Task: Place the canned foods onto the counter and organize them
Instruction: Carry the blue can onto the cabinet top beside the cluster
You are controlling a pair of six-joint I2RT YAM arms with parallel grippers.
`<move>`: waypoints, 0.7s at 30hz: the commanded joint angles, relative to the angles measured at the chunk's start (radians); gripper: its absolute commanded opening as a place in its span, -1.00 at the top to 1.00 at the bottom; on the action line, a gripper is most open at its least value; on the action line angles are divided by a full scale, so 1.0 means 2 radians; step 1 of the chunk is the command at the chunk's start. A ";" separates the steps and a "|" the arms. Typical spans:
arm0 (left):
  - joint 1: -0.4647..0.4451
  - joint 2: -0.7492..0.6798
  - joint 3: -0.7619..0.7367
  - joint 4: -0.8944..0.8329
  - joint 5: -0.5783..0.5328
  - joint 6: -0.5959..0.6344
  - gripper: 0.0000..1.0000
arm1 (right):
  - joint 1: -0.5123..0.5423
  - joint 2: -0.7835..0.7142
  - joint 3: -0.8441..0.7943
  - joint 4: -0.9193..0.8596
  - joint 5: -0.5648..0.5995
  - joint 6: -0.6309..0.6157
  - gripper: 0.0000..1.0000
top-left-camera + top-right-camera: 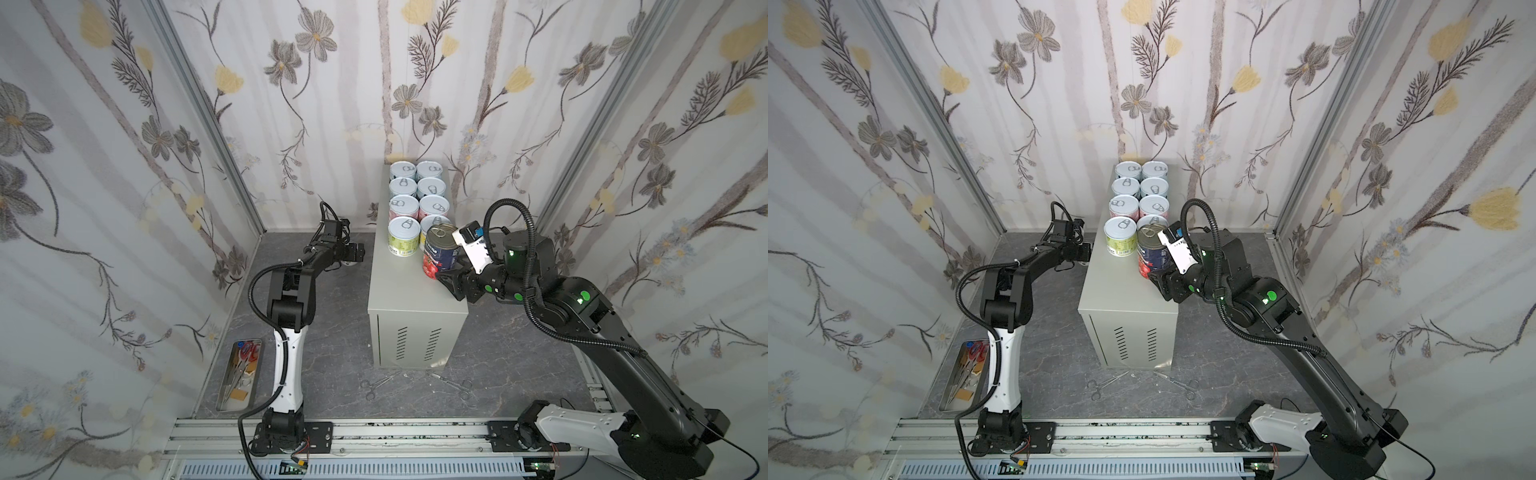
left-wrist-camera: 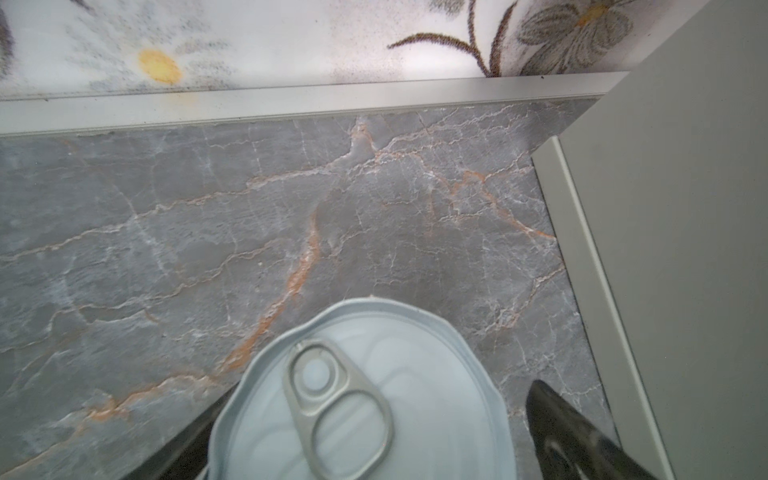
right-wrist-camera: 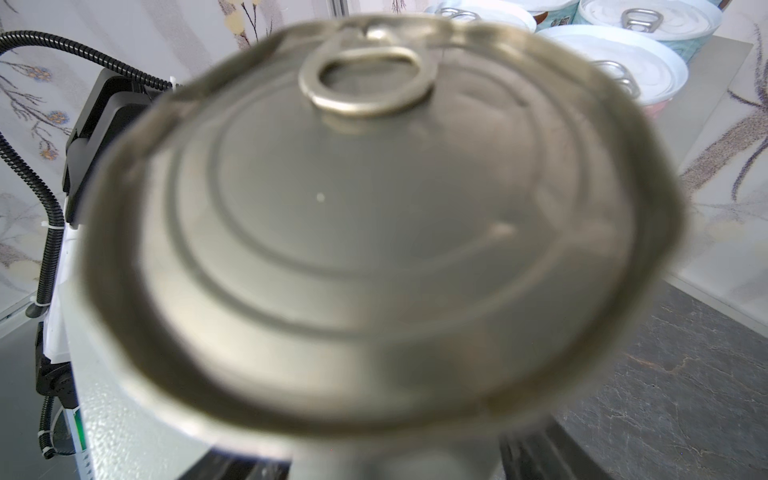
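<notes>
Top views: eight short cans point(image 1: 404, 206) in two rows on counter point(image 1: 409, 307); tomato can point(image 1: 440, 249) next in line, between right gripper point(image 1: 444, 277) jaws, grip cannot be told. Left wrist: ninth can point(image 2: 357, 374) on floor point(image 2: 208, 228), left gripper point(image 2: 374, 428) wide open astride it, not yet gripped. Probably two placements left.

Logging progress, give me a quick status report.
Right gripper at the tomato can on the counter. Left gripper open around a floor can.

No text is coming through legibly: the tomato can point(image 1: 439, 253) is showing blurred white lettering on its dark-blue label at frame centre, and the yellow-green can point(image 1: 403, 237) is showing unreadable small print.
</notes>
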 commanded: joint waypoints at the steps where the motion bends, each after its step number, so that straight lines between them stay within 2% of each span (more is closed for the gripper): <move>1: -0.001 -0.006 -0.001 0.000 0.007 0.001 -1.00 | 0.000 0.003 0.002 0.022 0.003 -0.007 -0.43; 21: 0.000 -0.002 0.003 -0.003 0.009 0.005 -1.00 | -0.003 0.012 0.013 0.011 0.005 -0.011 -0.38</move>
